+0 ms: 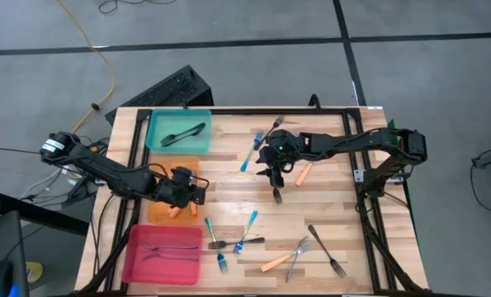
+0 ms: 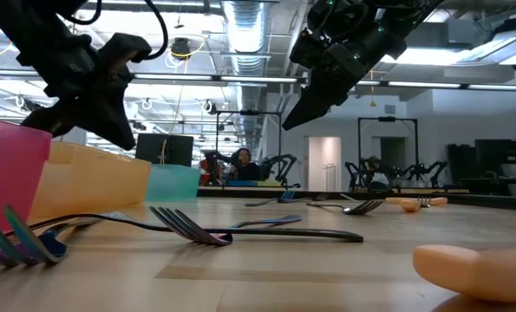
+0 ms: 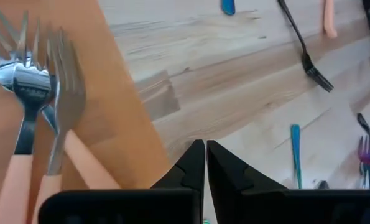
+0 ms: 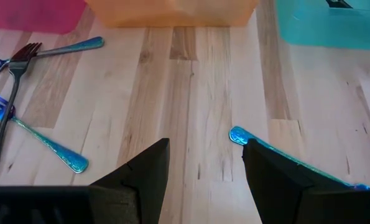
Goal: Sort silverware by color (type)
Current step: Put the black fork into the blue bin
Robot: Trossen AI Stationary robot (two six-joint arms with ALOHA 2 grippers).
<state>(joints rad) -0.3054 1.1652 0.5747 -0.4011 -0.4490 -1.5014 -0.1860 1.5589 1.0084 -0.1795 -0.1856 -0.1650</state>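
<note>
Our left gripper's fingers are pressed together, empty, beside the orange-handled forks in the orange tray; our right gripper's spread fingers should straddle the blue-handled fork on the surface before closing.

The table is showing pale, matt wood planks with visible grain. Beneath the left gripper, whose fingers are looking like matt black plastic, the orange tray is appearing as smooth plastic, holding forks with shiny metal tines and matt peach handles. Just beside the right gripper, a blue fork handle is gleaming with an iridescent metallic finish.
</note>
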